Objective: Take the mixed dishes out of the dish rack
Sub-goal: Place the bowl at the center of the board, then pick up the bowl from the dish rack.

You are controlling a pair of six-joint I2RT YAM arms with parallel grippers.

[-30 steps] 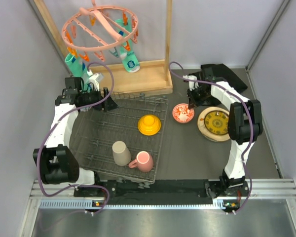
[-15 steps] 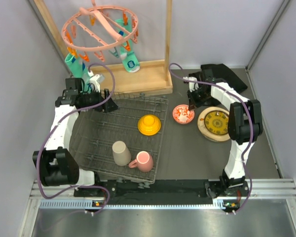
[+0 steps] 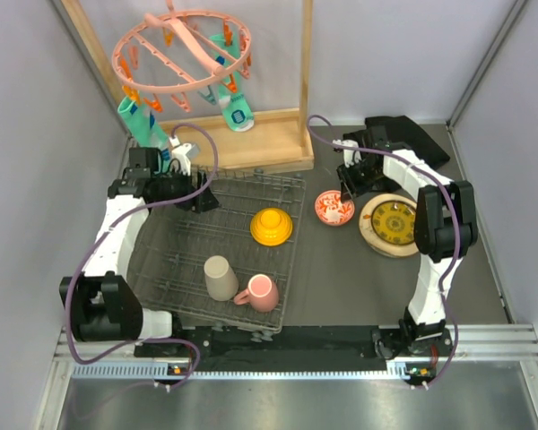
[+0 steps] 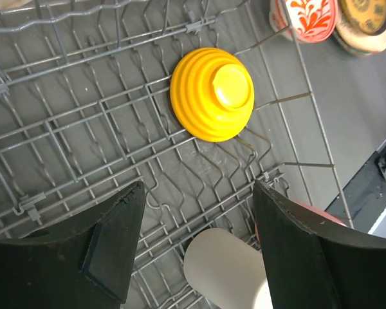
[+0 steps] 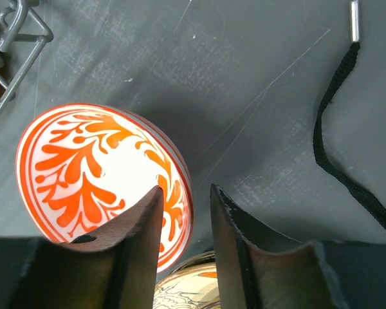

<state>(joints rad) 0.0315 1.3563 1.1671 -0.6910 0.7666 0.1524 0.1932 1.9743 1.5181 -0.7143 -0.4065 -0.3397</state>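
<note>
Rim of red-white bowl (image 5: 83, 174) inside open right pincer (image 5: 185, 193); left pincer (image 4: 197, 187) open above dish rack (image 3: 179, 246).

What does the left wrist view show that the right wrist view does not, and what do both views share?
Left wrist only: the beige cup, seen between the open left fingers. Right wrist only: a black cord, and the right fingers either side of the red-white bowl at its rim. Both: that bowl, the dish rack and the patterned plate.
</note>
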